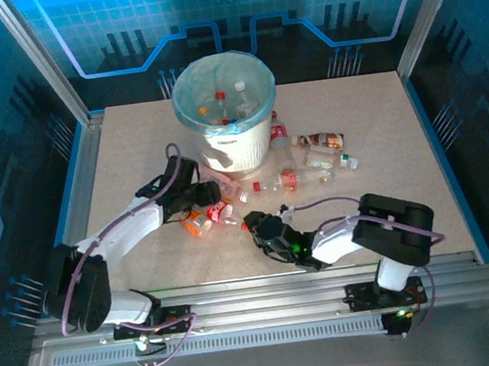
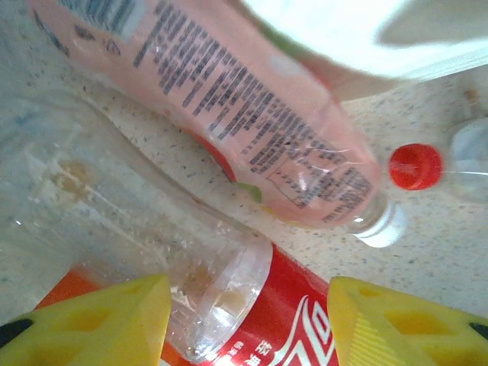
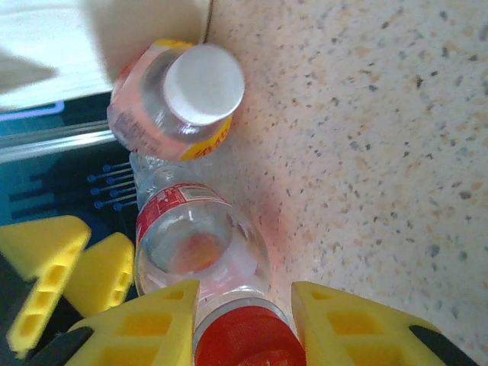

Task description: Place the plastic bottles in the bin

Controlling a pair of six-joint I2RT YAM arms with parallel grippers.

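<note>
Right gripper (image 3: 245,290) pinches the red cap of a clear bottle (image 3: 202,244) lying on the desk (image 1: 385,166). So short a hold could let it swing or slip. Left gripper (image 2: 249,282), half-wide, straddles a red-labelled bottle (image 2: 152,229) beside a pink bottle (image 2: 252,130). The bin (image 1: 233,144) stands beyond. The bottle ends are cut off.

Your bin (image 1: 222,145) stands at the far middle of the table (image 1: 405,181), with several bottles (image 1: 221,97) lying inside it. More loose bottles (image 1: 315,143) lie just right of it and in front, beside your left gripper (image 1: 201,204) and right gripper (image 1: 252,227), whose fingers (image 3: 145,320) flank one bottle (image 3: 191,252).
</note>
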